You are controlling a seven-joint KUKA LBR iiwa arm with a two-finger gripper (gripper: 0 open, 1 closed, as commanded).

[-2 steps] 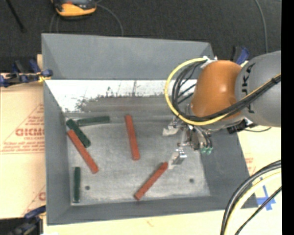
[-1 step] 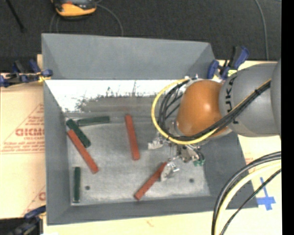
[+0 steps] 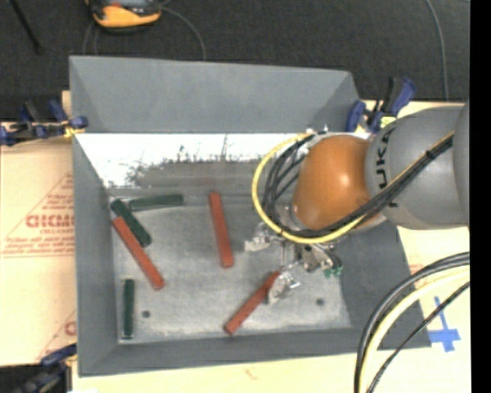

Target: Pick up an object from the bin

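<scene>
- Dark backdrop beyond the grey metal bin [image 3: 213, 97]. An orange-and-black handheld device [image 3: 121, 2] lies beyond the far wall, clear of the job.
- The arm [image 3: 425, 170] comes in from the right. Its orange wrist cover [image 3: 331, 182], looped with yellow and black cables, hangs over the bin's right half.
- The gripper [image 3: 288, 283] is low over the bin floor, right of centre, at the upper-right end of a red bar [image 3: 247, 309]. Can't tell whether it touches the bar or sits just above it.
- Gripper state: can't tell whether it's apart or together, because the metal parts there blur into one cluster.
- The target red bar lies flat on the floor with its long axis diagonal. Its lower-left end points at the front wall and its upper-right end is at the gripper.
- My read on why this one: it lies alone with free floor on both sides, so the approach is clean.
- Risk: the gripper is at the bar's end, not its middle. Lifted from there, I'd expect the bar to droop or swing about the grip.
- Everything else is well apart from the gripper:
  - a second red bar [image 3: 221, 229] near centre, running almost front to back
  - a third red bar [image 3: 139, 256] on the left, diagonal
  - a short dark green bar [image 3: 131, 222] alongside that third bar's upper end
  - a green bar [image 3: 157, 202] lying crosswise near the back wall
  - a green bar [image 3: 128, 307] along the left wall, near the front corner
</scene>
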